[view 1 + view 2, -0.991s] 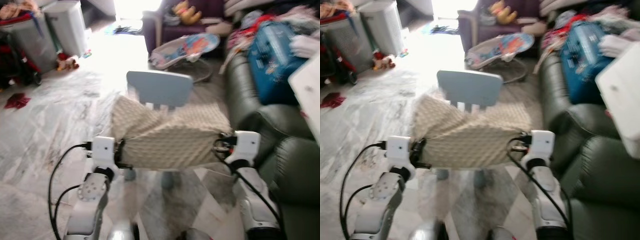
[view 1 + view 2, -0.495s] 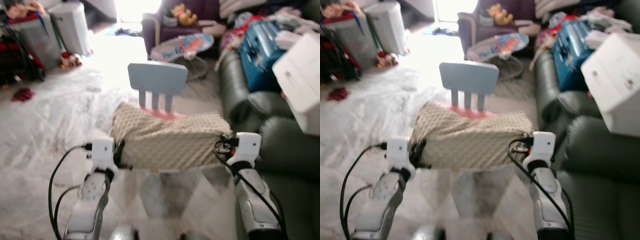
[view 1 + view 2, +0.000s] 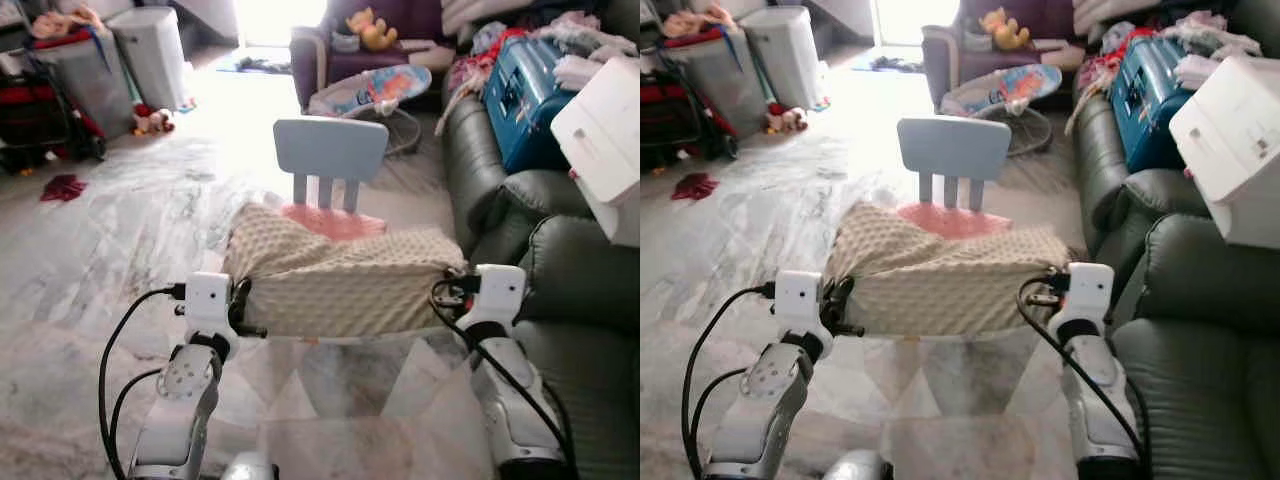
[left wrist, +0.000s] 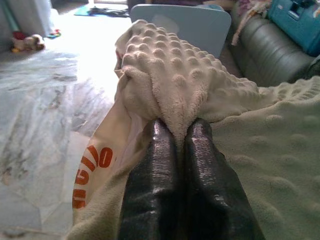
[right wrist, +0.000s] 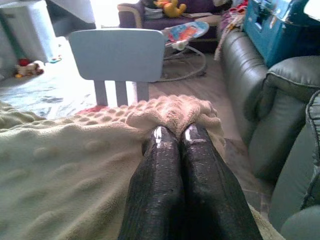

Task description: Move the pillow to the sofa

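pillow [image 3: 345, 285] is held off the floor in front of the small chair [image 3: 330, 160], long axis running across between the arms. left gripper [image 4: 175, 131] is pinched on its left end, right gripper [image 5: 175, 134] on its right end. sofa [image 3: 560, 290] lies to the right, nearer the right arm.

A home living room: dark sofa [image 3: 560, 290], marble floor [image 3: 110, 230], child's chair [image 3: 331, 150], baby bouncer [image 3: 370, 92], soft toy [image 3: 365, 28] on a purple armchair [image 3: 330, 55].
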Available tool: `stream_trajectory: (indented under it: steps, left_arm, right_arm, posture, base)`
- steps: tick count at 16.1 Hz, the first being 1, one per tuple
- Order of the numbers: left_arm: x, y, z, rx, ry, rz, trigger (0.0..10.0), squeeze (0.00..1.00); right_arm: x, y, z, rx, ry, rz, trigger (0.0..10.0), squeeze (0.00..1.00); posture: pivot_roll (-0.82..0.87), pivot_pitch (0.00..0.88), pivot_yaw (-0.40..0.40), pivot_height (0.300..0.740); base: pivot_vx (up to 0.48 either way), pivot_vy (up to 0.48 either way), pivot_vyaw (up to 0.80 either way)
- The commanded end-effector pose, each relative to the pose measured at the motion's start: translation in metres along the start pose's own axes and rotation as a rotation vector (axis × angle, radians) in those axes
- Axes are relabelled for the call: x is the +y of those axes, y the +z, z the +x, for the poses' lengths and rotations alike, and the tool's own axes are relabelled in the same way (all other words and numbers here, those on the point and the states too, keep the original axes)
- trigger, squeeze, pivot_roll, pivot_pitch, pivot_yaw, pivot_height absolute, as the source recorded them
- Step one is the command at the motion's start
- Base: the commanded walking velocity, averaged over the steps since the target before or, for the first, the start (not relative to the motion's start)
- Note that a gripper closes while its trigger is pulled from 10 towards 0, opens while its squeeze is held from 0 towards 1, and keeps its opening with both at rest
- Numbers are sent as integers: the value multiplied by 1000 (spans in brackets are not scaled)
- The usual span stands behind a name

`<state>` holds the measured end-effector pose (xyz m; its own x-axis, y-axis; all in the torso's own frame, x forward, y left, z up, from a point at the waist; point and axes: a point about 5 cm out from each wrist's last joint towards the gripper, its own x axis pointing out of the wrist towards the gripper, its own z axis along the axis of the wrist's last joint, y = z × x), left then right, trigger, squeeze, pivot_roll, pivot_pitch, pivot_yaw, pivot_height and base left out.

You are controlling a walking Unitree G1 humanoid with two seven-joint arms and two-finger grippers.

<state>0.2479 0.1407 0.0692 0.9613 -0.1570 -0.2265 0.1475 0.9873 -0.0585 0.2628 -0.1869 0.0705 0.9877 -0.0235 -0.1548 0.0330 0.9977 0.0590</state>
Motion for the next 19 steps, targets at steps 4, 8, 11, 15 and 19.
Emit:
stream_trajectory:
  steps: [4, 8, 11, 15, 19]
  left_arm:
    - [5, 8, 1, -32, 10, 25, 10000, 0]
    - [4, 8, 1, -36, 4, 22, 10000, 0]
    - [1, 10, 2, -45, -20, 17, 10000, 0]
    - [3, 12, 5, -51, -11, 5, 10000, 0]
    - [0, 9, 3, -38, -21, -15, 10000, 0]
  right_arm:
    - [5, 6, 2, -17, 8, 12, 10000, 0]
    - [5, 6, 2, -14, 10, 7, 10000, 0]
    - [5, 5, 3, -10, 15, 6, 10000, 0]
    - [6, 6, 6, -9, 24, 1, 10000, 0]
    - [6, 6, 4, -11, 26, 4, 10000, 0]
  posture:
    - [6, 0, -8, 740]
    - [7, 0, -12, 740]
    - [13, 0, -25, 740]
    - [13, 0, -30, 740]
    - [9, 0, -25, 740]
  base:
    - [0, 85, -789]
    - [0, 0, -800]
    - [0, 0, -800]
    - [0, 0, -800]
    - [0, 67, -400]
